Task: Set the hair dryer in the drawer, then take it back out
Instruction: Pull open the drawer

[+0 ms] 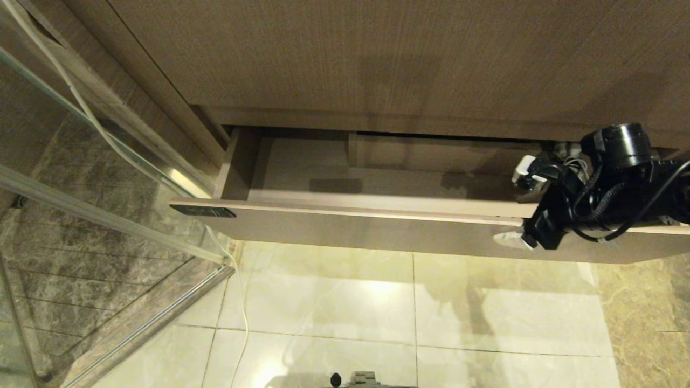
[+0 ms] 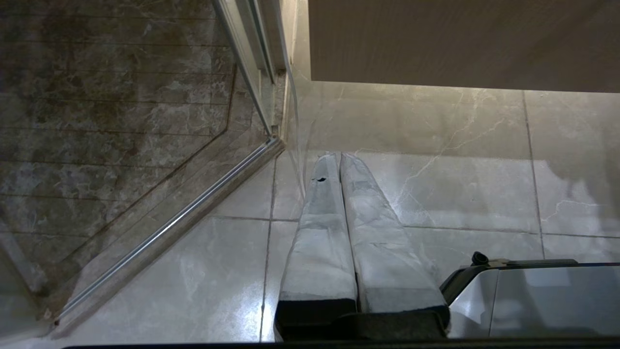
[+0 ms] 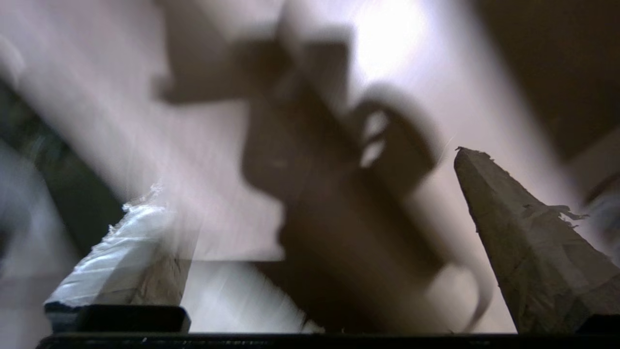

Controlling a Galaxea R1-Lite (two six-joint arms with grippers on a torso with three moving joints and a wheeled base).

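Dryer in the drawer, my right end effector empty above it

My left end effector (image 2: 339,156) hangs parked over the floor tiles (image 2: 460,194), pads pressed together. The drawer (image 1: 377,223) stands pulled out, and all its bare room lies to the left of my right end effector (image 1: 517,207). That one is spread wide with nothing between the pads, straddling the drawer's front edge at its right end. The hair dryer (image 1: 572,160) seems to lie just behind it against the back wall, mostly hidden by my arm, with only pale cord showing. I judge the putting-in is done and the taking-out comes next. For that I must turn back to the right and close on the barrel. I must also keep clear of the front edge below and the wood panel (image 1: 377,59) above.
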